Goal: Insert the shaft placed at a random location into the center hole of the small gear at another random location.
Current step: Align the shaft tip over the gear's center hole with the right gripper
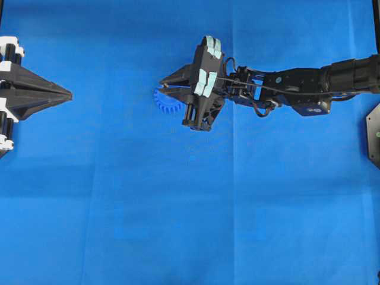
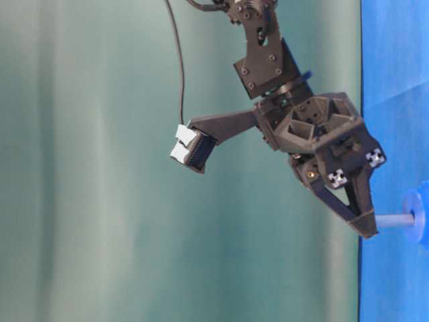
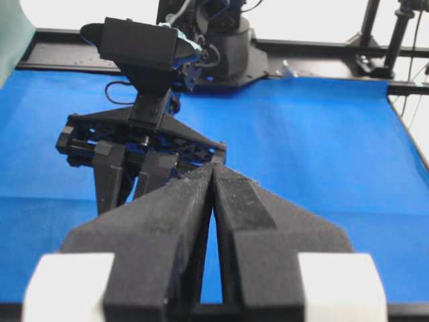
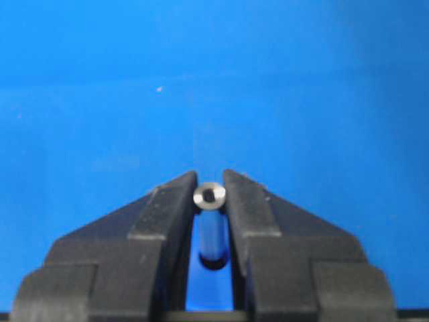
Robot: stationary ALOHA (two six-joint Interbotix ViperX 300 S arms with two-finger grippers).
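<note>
Overhead view: right gripper [image 1: 164,86] sits over the gear [image 1: 168,102], fingertips above its upper edge, arm reaching in from the right. Left gripper [image 1: 66,94] is parked well apart at the far side, jaws pressed together on nothing; its wrist view confirms that.

Right wrist view: fingers [image 4: 167,208] clamped on the shaft [image 4: 210,221], pin caught right at the tips, its shiny end face level with them.

Table-level view is the useful one: shaft [image 2: 395,219] sticks out past the tips of the right gripper [image 2: 365,225] and its far end meets the hub of the gear [image 2: 419,219]. Hole itself shows dark around the pin's lower end in the right wrist view, but I can't tell whether the tip is in the bore or only at its mouth.

My read: insertion step, at or just past first contact. Pick and carry look done.

Next move, as I'd judge it: push straight along the pin's axis with no sideways drift, keep the clamp until the pin is seated, then release and back off along the same line. Risk is the loose gear sliding on the cloth [image 1: 119,196], or the pin tilting in the tips if alignment is slightly off.
</note>
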